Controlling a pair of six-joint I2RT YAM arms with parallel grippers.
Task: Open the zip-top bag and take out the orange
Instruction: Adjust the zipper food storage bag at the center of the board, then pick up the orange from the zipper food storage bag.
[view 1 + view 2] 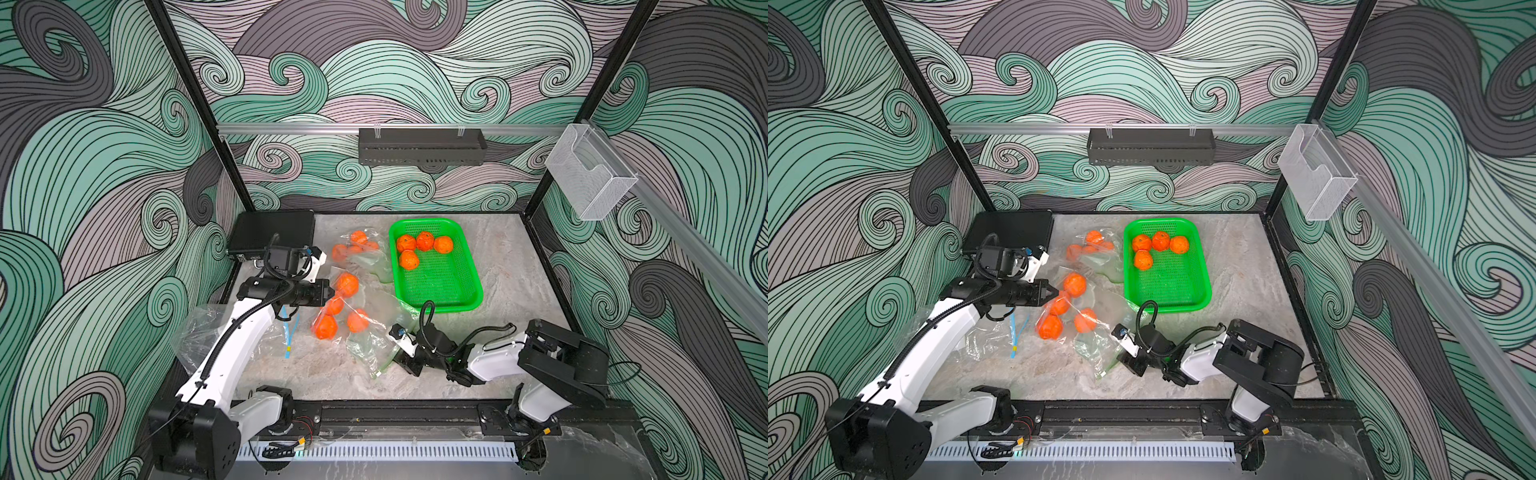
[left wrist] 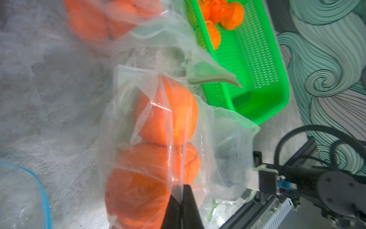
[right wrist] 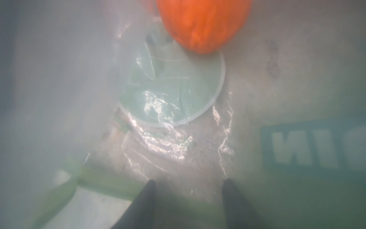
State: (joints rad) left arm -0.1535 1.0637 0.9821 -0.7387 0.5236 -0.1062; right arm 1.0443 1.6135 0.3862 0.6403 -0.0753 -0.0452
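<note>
The clear zip-top plastic bag [image 1: 345, 316] lies crumpled on the grey marbled tabletop [image 1: 511, 266]. It sits just off the near corner of the green perforated plastic basket [image 1: 440, 286], on the side toward my left arm. Four round oranges [image 1: 347, 284] are inside it, bunched together against the film.

My left gripper [image 2: 181, 187] is on the side of the bag facing away from the basket. Its jaws are pressed together on a fold of the film, right next to the fruit.

My right gripper [image 3: 189, 180] is at the end of the bag that reaches past the basket's near edge, and its jaws stand apart. That wrist view is hazy, as if seen through plastic. Crinkled film lies ahead of my fingertips, with one orange beyond it, not touching them. The pale green zip strip [image 1: 384, 366] runs just beside this gripper. I cannot tell whether the seal is parted.

A second clear bag [image 1: 357, 249] holding more oranges touches the basket's long side, farther back. Four loose oranges [image 1: 409, 259] rest in the basket's far end. An empty bag with a blue zip strip [image 1: 286, 336] lies under my left arm, well apart from the basket. A flat black box [image 1: 272, 232] sits beyond that, level with the basket's far end.
</note>
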